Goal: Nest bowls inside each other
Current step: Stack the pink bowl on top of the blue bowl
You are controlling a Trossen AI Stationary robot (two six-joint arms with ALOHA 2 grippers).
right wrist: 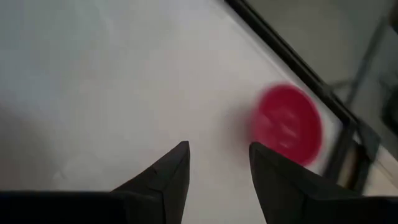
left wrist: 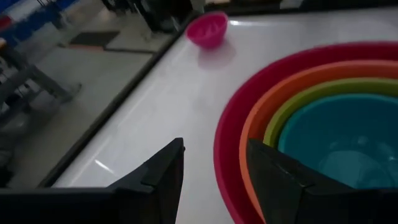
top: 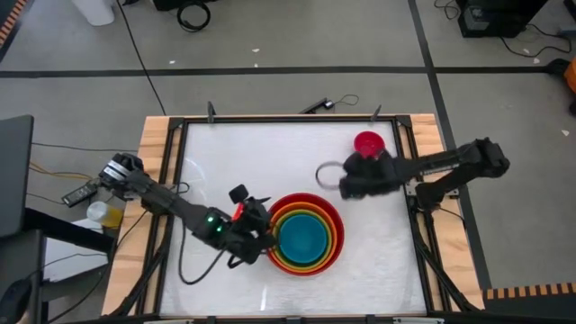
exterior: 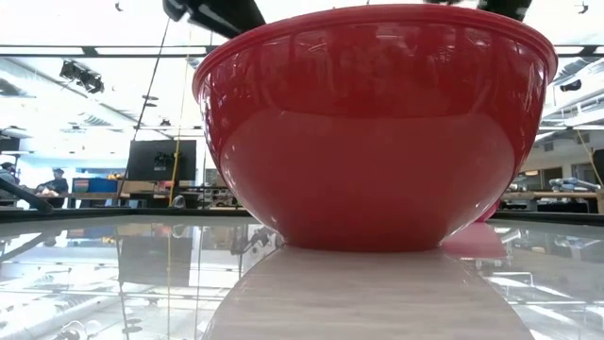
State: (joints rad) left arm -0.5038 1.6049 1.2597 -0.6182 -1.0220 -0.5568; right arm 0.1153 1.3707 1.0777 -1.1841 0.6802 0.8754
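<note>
A stack of bowls (top: 306, 236) stands near the table's front middle: red outermost (left wrist: 227, 134), then orange (left wrist: 292, 78), yellow-green (left wrist: 311, 93) and blue (left wrist: 339, 134) innermost. In the low view the red bowl (exterior: 377, 123) fills the picture and rests on its base. The small magenta bowl (top: 368, 144) stands alone, upright, at the far right (left wrist: 208, 29) (right wrist: 287, 124). My left gripper (top: 267, 236) (left wrist: 214, 171) is open at the stack's left rim, and I see no touch. My right gripper (top: 356, 168) (right wrist: 217, 165) is open above bare table, just nearer than the magenta bowl.
The white tabletop (top: 234, 162) has a raised wooden and metal frame (top: 157, 180) around it. There is free room on its far left and near right. A black cable (top: 184, 261) lies along the near left, under my left arm.
</note>
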